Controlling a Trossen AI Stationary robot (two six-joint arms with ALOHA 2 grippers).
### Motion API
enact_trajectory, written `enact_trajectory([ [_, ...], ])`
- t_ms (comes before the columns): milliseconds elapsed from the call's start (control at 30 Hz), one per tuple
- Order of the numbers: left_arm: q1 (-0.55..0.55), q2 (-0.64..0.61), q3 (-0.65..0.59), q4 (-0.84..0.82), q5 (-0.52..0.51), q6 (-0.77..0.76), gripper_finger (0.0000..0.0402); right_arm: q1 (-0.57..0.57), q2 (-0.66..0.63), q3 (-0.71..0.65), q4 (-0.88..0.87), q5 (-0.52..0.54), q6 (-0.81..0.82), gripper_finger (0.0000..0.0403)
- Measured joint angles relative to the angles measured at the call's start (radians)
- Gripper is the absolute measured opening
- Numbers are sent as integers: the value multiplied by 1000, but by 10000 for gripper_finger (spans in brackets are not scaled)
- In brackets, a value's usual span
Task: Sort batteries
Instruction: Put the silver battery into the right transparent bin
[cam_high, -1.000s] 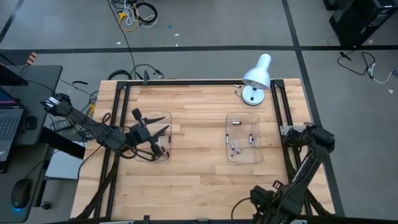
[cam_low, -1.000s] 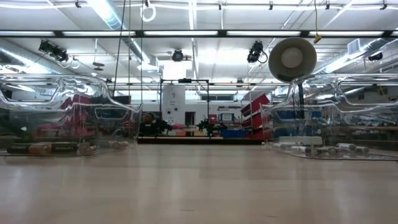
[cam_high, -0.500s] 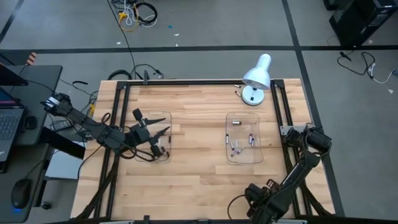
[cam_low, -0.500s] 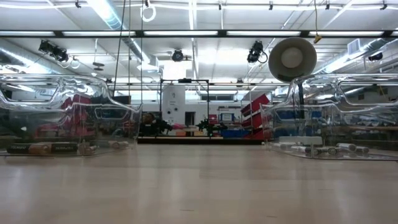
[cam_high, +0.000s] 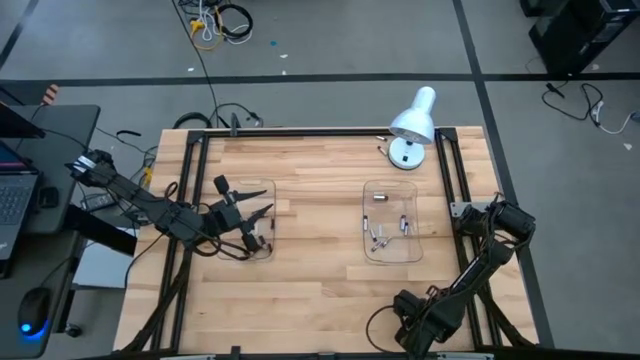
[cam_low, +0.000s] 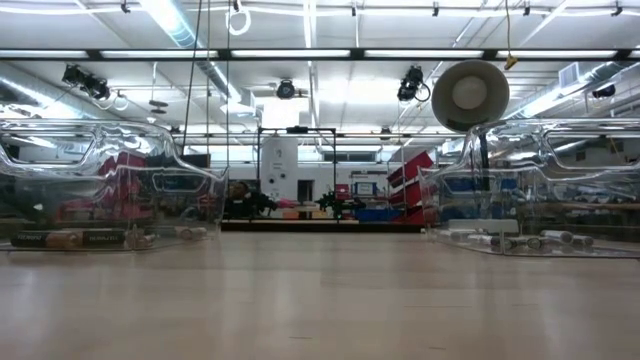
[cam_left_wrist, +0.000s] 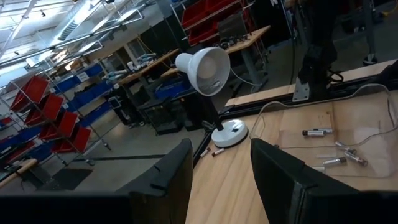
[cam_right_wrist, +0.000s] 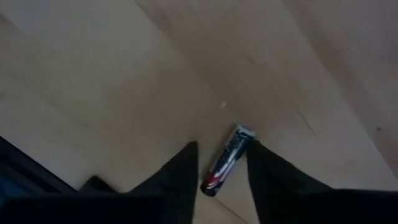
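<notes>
A dark battery (cam_right_wrist: 227, 160) with red and white print lies flat on the wooden table near its near edge. My right gripper (cam_right_wrist: 221, 149) points down over it, open, with one finger on each side; in the high view this gripper (cam_high: 412, 322) is at the near right. My left gripper (cam_left_wrist: 221, 162) is open and holds nothing. It hangs level above the left clear tray (cam_high: 248, 222), which holds dark batteries (cam_low: 62, 238). The right clear tray (cam_high: 393, 225) holds silver batteries (cam_high: 380, 238). My right gripper comes from above, pointing down, with the battery's long sides (cam_right_wrist: 217, 174) between its two fingers. The battery rests on the table and slants across the gap. I cannot tell whether either finger touches it.
A white desk lamp (cam_high: 412, 125) stands at the far right of the table, with small loose pieces (cam_high: 383, 148) by its base. Black rails (cam_high: 195, 200) run along the table's left and right sides. Bare wood lies between the two trays.
My right arm has folded and sunk toward the table by the near edge. My left arm and both trays have kept still.
</notes>
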Motion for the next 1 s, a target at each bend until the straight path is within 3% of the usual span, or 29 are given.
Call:
enact_trajectory([
  [200,0,0,0,-1,0,1,162,1,2,-2,-10,6,-51,20],
  [467,0,1,0,8,5,70,162,10,-36,47,-86,58,-100,7],
  [533,5,0,0,15,87,94,162,9,-104,97,-135,94,-99,6],
  [667,53,1,20,15,348,97,162,6,-236,206,-205,214,-100,3],
  [767,118,1,36,21,420,113,162,-17,-290,278,-392,318,-103,2],
  [900,257,3,36,13,503,112,162,-147,-328,301,-693,390,-181,2],
  [1000,395,23,38,10,688,72,162,-302,-341,300,-758,462,-332,4],
])
